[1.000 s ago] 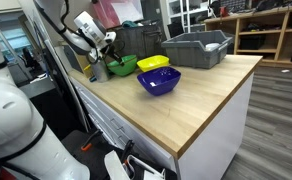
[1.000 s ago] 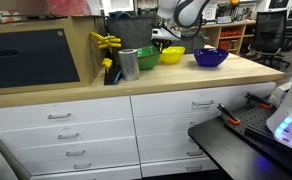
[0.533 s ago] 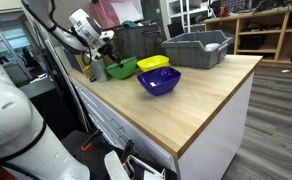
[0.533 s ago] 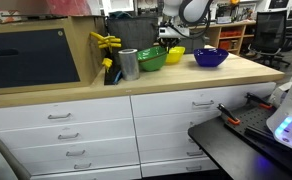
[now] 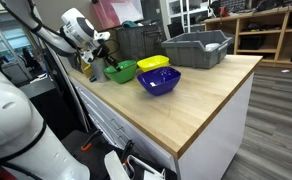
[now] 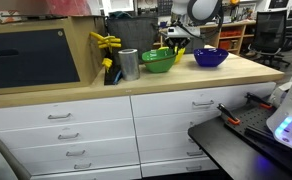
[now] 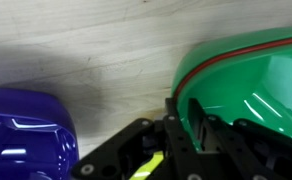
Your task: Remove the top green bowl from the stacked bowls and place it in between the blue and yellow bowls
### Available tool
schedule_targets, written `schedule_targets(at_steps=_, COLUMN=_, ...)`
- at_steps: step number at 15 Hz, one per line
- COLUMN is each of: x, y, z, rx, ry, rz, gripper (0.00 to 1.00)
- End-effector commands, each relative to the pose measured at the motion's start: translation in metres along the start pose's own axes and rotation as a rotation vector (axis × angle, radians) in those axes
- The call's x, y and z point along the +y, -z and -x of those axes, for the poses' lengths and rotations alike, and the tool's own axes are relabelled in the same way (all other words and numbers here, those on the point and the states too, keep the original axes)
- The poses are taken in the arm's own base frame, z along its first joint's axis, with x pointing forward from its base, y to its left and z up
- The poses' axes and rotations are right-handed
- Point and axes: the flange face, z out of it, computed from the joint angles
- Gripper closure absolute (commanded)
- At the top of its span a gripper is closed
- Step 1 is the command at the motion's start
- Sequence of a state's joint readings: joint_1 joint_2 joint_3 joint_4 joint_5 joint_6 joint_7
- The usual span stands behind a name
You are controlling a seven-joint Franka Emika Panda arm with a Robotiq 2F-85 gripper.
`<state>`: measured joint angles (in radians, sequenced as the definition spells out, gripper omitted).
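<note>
Gripper is letting go of the green bowl's rim, one finger inside and one outside. The bowl's down low by the wooden counter, right next to the yellow bowl. Can't tell if it's touching down. The blue bowl sits a bit further along.

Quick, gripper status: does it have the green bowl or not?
Gripper: opening on the green bowl, letting go of its rim.
</note>
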<state>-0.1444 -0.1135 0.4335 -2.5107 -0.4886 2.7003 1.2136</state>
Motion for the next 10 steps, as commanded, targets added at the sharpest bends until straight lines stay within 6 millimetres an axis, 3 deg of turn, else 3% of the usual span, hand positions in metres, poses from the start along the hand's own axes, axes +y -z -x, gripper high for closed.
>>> schedule_targets(at_steps=1, x=0.011, y=0.014, z=0.011, rx=0.000, ry=0.020, rz=-0.018, gripper=0.48)
schedule_targets(at_steps=7, x=0.007, y=0.024, z=0.022, rx=-0.013, ry=0.028, rz=-0.030, gripper=0.05)
schedule_targets(at_steps=10, x=0.008, y=0.023, z=0.024, rx=-0.015, ry=0.015, rz=-0.020, gripper=0.00)
